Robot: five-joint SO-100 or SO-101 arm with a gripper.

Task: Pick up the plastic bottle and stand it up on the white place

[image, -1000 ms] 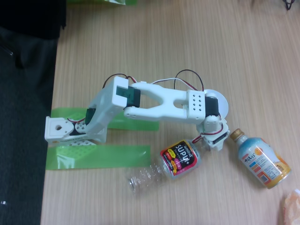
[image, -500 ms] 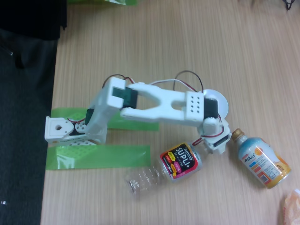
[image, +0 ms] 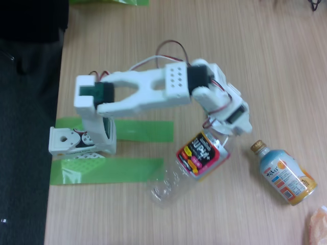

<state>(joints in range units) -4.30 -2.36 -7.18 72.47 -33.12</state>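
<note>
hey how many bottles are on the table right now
2. The plastic bottle is near the middle, its cap end at the gripper. The shorter gold-capped bottle lies at lower right in the fixed view. The arm could hide something.

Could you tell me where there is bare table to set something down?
Free: the wood above the arm, toward the top right. Crowded: around the jaws, the plastic bottle and the gold-capped bottle; green tape strips cover the base side.

Clear ribbed plastic bottle [image: 191, 166] with black, red and yellow label; green tape strips [image: 107, 170]; white arm [image: 148, 92].
</note>
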